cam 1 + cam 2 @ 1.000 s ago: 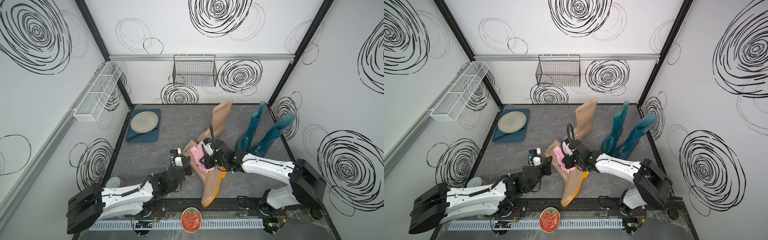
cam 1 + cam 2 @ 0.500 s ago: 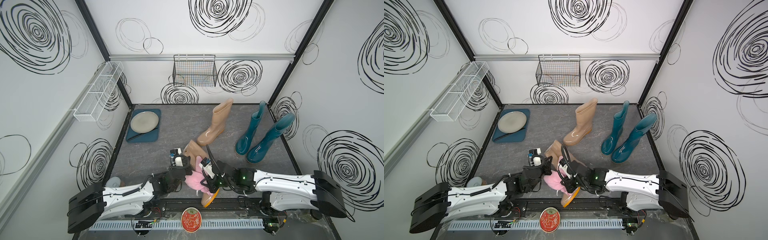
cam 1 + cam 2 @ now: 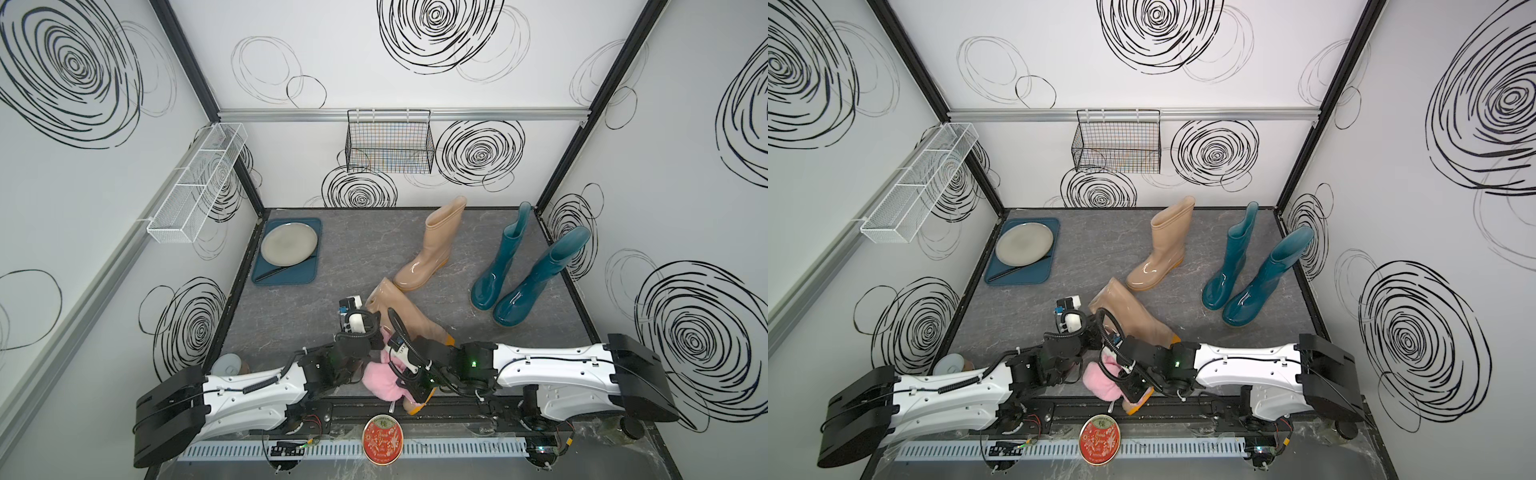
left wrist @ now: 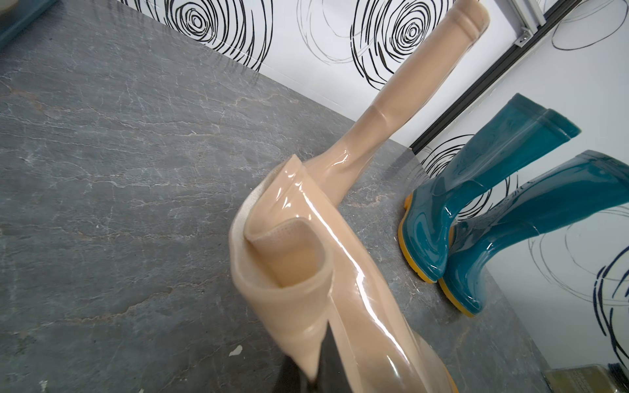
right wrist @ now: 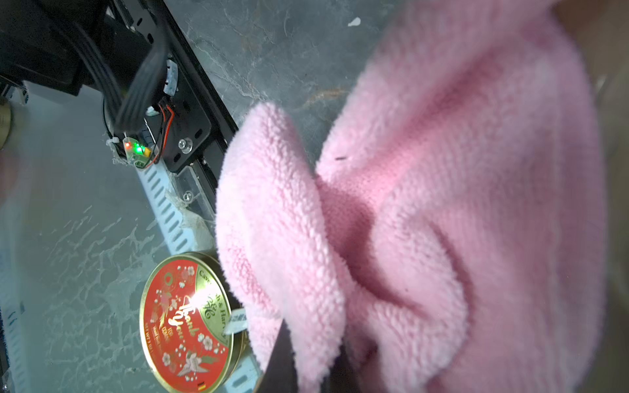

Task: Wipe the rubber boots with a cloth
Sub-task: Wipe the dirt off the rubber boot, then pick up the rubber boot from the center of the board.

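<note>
- The cloth (image 3: 380, 376), pink and bunched, sits at 6 o'clock on the table (image 3: 291, 324), close to the front rail; it rests against the foot end of the lying tan boot (image 3: 405, 316), whose shaft runs off toward 11 o'clock.
- The right gripper (image 5: 309, 367) is pinched tight on a fold of the cloth; the rest hangs in thick loose lobes.
- The left gripper (image 4: 308, 371) is clamped on the shaft wall of the lying tan boot, apparently steadying it; the boot's mouth is creased nearly flat.
- The upright tan boot (image 3: 436, 245) stands at 1 o'clock from that mouth, toe close to it; whether they touch I cannot tell; the teal boots (image 3: 536, 274) stand paired at 3 o'clock, well apart from the cloth.
- Progress, as I judge it: one boot is under the cloth, near its sole; the other three stand away from the cloth, and their gloss does not show whether they have been wiped.
- Further out: a tray (image 3: 303, 276) with a plate (image 3: 289, 245) at 10 o'clock; a red tin (image 3: 382, 440) beyond the rail at 6 o'clock.
</note>
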